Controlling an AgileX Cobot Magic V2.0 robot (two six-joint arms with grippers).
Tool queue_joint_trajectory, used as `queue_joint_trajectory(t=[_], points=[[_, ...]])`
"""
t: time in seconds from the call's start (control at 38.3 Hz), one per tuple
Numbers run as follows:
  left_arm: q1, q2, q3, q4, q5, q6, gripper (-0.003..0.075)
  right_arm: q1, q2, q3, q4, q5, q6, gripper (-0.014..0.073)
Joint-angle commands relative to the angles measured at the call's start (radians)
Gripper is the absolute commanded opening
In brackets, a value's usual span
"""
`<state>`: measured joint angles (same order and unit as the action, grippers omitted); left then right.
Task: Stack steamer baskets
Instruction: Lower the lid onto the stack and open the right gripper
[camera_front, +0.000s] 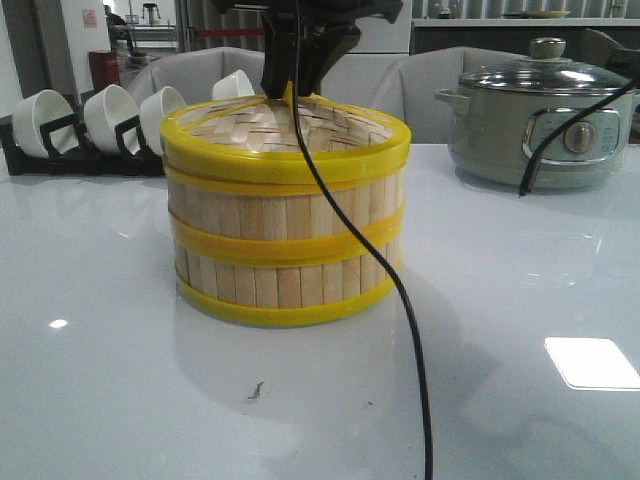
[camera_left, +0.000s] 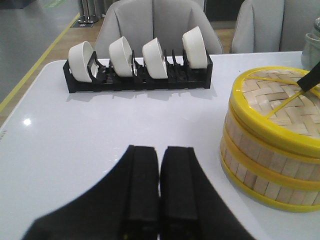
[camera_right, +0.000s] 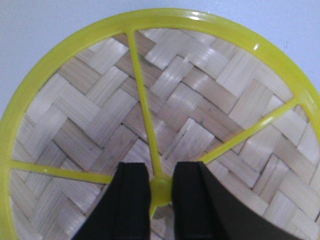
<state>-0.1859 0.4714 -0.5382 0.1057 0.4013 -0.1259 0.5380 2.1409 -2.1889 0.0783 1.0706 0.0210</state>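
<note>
At the centre of the worktop (camera_front: 520, 300), you see the steamer baskets (camera_front: 285, 245) stacked two high, bamboo slats upright and yellow rims at top, middle and base. The woven lid (camera_right: 165, 105) sits in the top ring, its yellow spokes meeting at a central hub (camera_right: 160, 192).

Your right gripper (camera_right: 161, 200) hangs directly over the stack. In the right wrist view its jaws stand one on each side of the hub, close against it, nearly closed upon it. In the front view the gripper enters the top basket at 12 o'clock, and a black cable (camera_front: 400, 290) trails down across the front of the stack toward 6 o'clock.

Your left gripper (camera_left: 160, 185) holds nothing. In the left wrist view its jaws are pressed together with only a thin seam between them, above bare worktop and well apart from the stack.

From the stack in the front view, a black rack (camera_front: 45, 150) carrying white bowls (camera_front: 110, 115) lies at 10 o'clock near the far edge. A grey electric pot (camera_front: 535, 125) with a glass lid stands at 2 o'clock. Grey chairs (camera_front: 200, 70) stand behind the worktop.
</note>
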Motion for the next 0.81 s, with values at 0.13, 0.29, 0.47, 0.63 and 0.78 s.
queue_joint_trajectory(t=[0.13,0.29,0.47,0.63,0.78], points=[[0.002,0.004,-0.029,-0.001,-0.089,-0.005,0.0087,-0.001,-0.068,-0.038,0.003,-0.063,-0.007,0.0221],[0.002,0.004,-0.029,-0.001,-0.089,-0.005,0.0087,-0.001,-0.068,-0.038,0.003,-0.068,-0.007,0.0389],[0.002,0.004,-0.029,-0.001,-0.089,-0.005,0.0087,-0.001,-0.068,-0.038,0.003,-0.074,-0.007,0.0392],[0.002,0.004,-0.029,-0.001,-0.089,-0.005,0.0087,-0.001,-0.074,-0.038,0.002,-0.105,-0.007,0.0392],[0.002,0.004,-0.029,-0.001,-0.089,-0.005,0.0087,-0.001,-0.107,-0.038,-0.024,-0.142,-0.007,0.0392]])
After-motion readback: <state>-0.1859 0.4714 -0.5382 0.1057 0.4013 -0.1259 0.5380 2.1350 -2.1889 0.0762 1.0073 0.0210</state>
